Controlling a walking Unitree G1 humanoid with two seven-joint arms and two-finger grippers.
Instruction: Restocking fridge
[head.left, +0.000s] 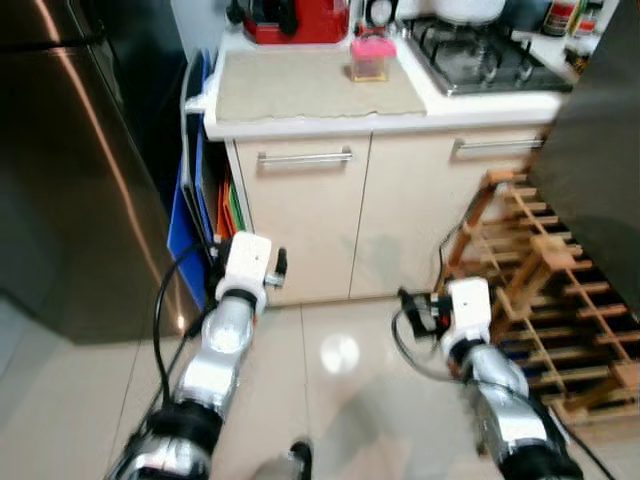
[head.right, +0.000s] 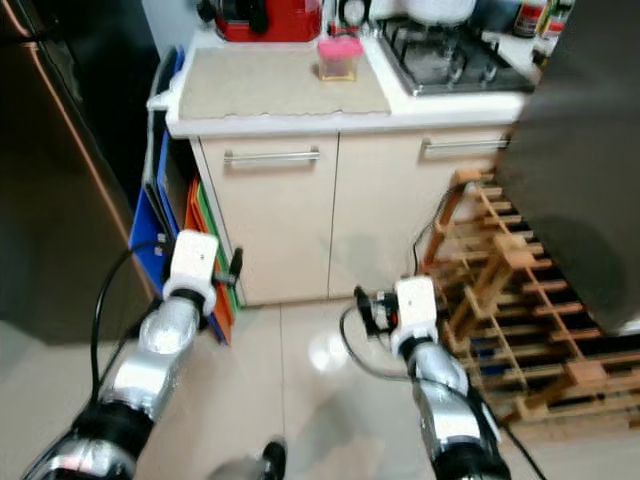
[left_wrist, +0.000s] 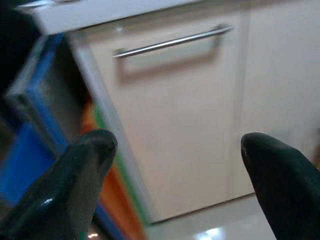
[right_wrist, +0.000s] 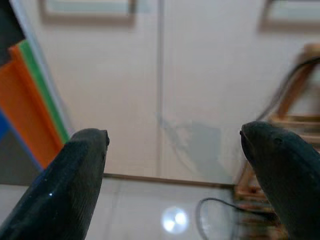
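1. Far left: tall dark stainless-steel fridge (head.left: 60, 170), door shut, well apart from both grippers. Probably an approach step; best done by turning toward that door before reaching, keeping the arms tucked clear of the stack of blue, orange and green flat boards (head.left: 205, 215) wedged between fridge and cabinet.
2. Left gripper (left_wrist: 175, 165): spread wide, empty, touching nothing, hovering above the glossy tiled floor (head.left: 330, 350) and aimed at the cream cabinet door with a steel bar handle (head.left: 305, 157).
3. On the white table (head.left: 310, 120) above: small clear container with a pink lid (head.left: 372, 57), resting on a beige mat (head.left: 310, 85); possibly the item to restock, though hard to judge. Worth fetching first if so.
4. Right gripper (right_wrist: 175, 165): likewise released wide, holding nothing, facing the cabinet doors low down.
5. Far right: wooden lattice rack (head.left: 545, 290), near the right arm; clearance needed when turning.
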